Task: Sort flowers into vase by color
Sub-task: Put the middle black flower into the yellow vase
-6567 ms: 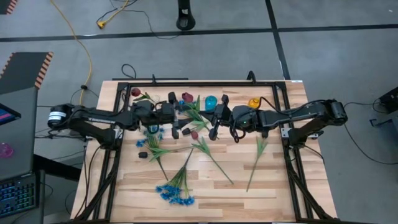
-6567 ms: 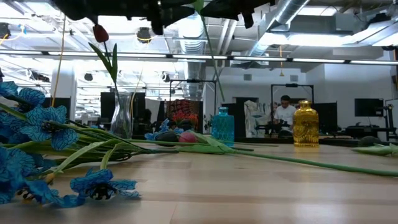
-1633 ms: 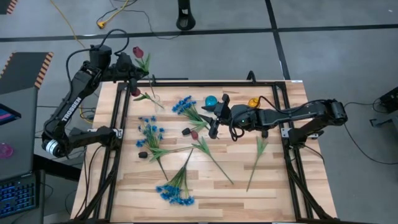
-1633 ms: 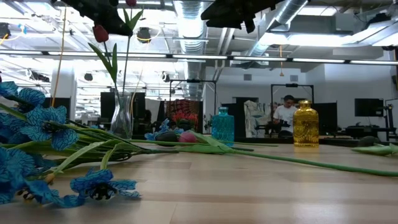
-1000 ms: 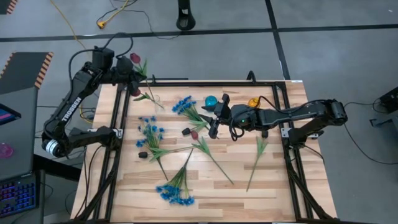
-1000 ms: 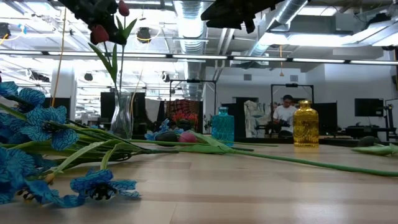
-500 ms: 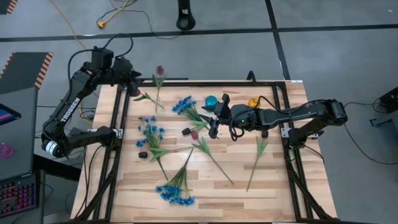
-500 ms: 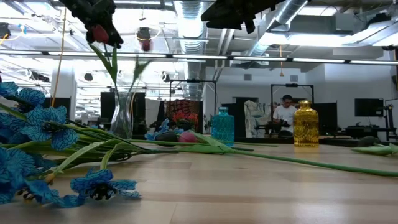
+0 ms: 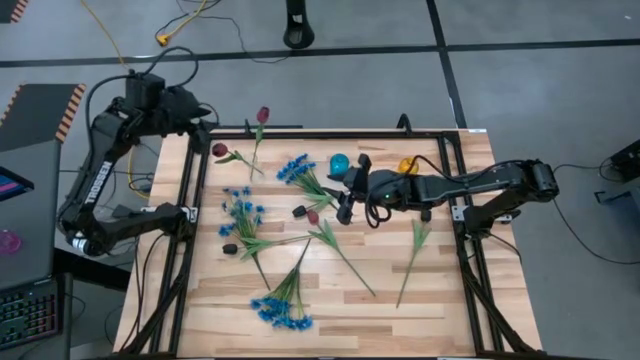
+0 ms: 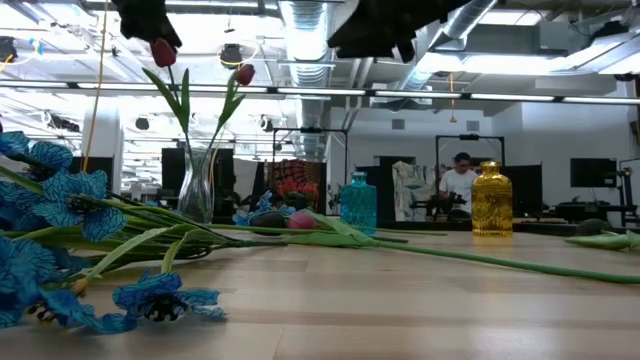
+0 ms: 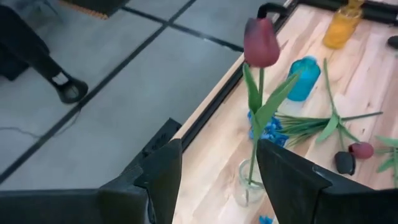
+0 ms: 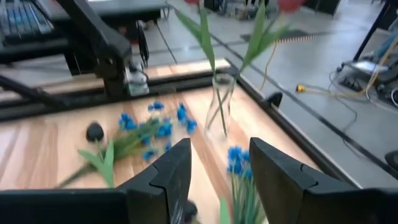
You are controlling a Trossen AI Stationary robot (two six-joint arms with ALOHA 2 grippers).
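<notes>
At near edge of worktop (image 9: 330,290), blue flowers (image 9: 282,310) lie unmoved. Mid-worktop, right end effector (image 9: 345,187) hovers as before, fingers apart, empty. Far left corner: clear vase (image 10: 197,190) now holds two red tulips (image 10: 243,73), second one newly dropped in. Left end effector (image 9: 197,120), released, has pulled back beyond worktop edge.

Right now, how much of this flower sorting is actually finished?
Only a start. Two dark red tulips stand in the clear glass vase at the table's far left corner. The left gripper is open above it, holding nothing. The right gripper hangs open over the table's middle. The blue vase and yellow vase look empty, while blue flowers and other stems lie on the table.
</notes>
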